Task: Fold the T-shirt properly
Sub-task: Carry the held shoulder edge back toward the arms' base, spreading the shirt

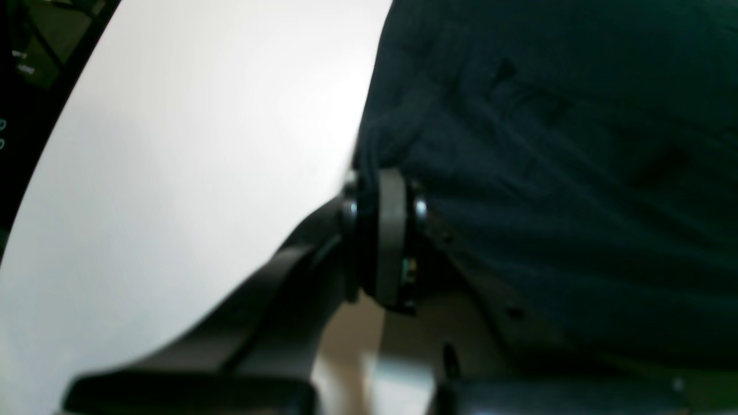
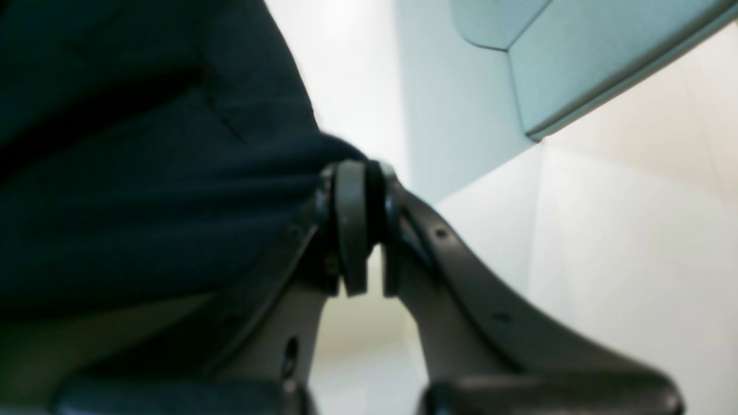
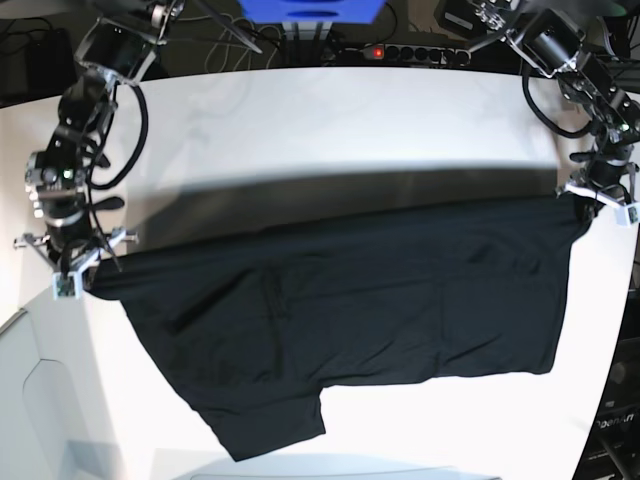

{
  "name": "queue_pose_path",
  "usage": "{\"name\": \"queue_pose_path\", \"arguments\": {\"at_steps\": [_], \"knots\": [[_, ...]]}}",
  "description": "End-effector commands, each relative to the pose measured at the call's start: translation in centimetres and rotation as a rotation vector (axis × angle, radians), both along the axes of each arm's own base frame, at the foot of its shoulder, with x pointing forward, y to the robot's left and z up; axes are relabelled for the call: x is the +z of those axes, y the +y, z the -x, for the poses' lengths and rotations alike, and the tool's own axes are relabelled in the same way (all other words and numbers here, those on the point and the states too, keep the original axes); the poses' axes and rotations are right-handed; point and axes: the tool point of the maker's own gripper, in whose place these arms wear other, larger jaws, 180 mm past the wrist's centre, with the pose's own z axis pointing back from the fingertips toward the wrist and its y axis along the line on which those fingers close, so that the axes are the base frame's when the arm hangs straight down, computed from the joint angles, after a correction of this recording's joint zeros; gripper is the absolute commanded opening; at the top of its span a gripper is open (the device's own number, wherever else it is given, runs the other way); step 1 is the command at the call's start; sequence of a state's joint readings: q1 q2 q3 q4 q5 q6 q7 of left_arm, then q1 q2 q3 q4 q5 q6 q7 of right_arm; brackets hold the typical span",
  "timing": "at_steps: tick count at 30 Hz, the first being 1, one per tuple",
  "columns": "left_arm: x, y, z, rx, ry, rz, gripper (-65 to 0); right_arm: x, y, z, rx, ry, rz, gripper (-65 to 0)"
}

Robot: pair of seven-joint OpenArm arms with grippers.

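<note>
**Shirt stretched between two grippers above table**

Left wrist view. Left gripper (image 1: 385,230) has its fingers pressed together on a bunched corner of the T-shirt (image 1: 548,173). Black cloth fans out from the pinch, filling the frame to that side of the gripper, with long creases running away from the clamp. White table (image 1: 190,161) fills the frame on the other side of the gripper. Picture is soft; cloth detail is hard to read.

Right wrist view. Right gripper (image 2: 360,225) is likewise closed on cloth, its pads pinching a gathered edge of the T-shirt (image 2: 144,190). Dark fabric spreads from the pinch to one side; pale table surface (image 2: 622,242) lies on the other. Blurred here too.

Base view. T-shirt (image 3: 360,310) hangs as a wide black sheet, its top edge drawn taut between the two grippers, with a broad shadow on the table (image 3: 330,120) just beyond that edge. Right gripper (image 3: 70,262) holds the corner at the shirt's one end, left gripper (image 3: 600,200) the corner at the other. Lower hem is uneven: one flap drops lower, nearer the right gripper's end. No print or tag can be made out on the side facing the camera.
</note>
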State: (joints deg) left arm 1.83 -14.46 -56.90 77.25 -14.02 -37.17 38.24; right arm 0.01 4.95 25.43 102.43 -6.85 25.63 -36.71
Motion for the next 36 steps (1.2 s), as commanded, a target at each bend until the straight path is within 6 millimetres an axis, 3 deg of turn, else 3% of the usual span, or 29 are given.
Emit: {"name": "queue_pose_path", "arguments": {"at_steps": [1, 4, 9, 18, 21, 27, 31, 36], "knots": [[1.5, 1.4, 0.1, 0.02, -0.028, -0.044, -64.9, 0.9, -0.9, 0.3, -0.016, -0.027, 0.033, -65.0], [0.9, 1.4, 1.0, 0.019, -0.003, -0.045, -64.9, -0.4, -1.8, 2.2, -0.037, -0.002, 0.036, -65.0], [-0.3, 2.9, 5.1, 0.103, 0.032, -0.031, -64.9, -2.8, -2.9, 6.2, -0.102, 0.021, 0.005, -65.0], [-1.8, 3.5, 9.1, 0.141, 0.106, -0.029, -64.9, -8.2, -2.4, 14.9, -0.193, 0.183, -0.058, -65.0], [-2.3, 3.4, 10.1, 0.14, 0.133, -0.029, -64.9, -9.1, -2.1, 16.8, -0.196, 0.229, -0.064, -65.0], [-3.5, 2.8, 12.0, 0.146, 0.176, -0.014, -64.9, -10.3, -0.7, 19.2, -0.071, 0.314, -0.109, -65.0], [-3.4, 2.5, 12.4, 0.169, 0.127, 0.023, -64.9, -10.5, -2.0, 19.8, -0.127, 0.308, -0.127, -65.0], [-2.2, 2.0, 12.6, 0.167, 0.081, 0.019, -64.9, -11.5, -2.1, 20.4, -0.145, 0.327, -0.149, -65.0]]}}
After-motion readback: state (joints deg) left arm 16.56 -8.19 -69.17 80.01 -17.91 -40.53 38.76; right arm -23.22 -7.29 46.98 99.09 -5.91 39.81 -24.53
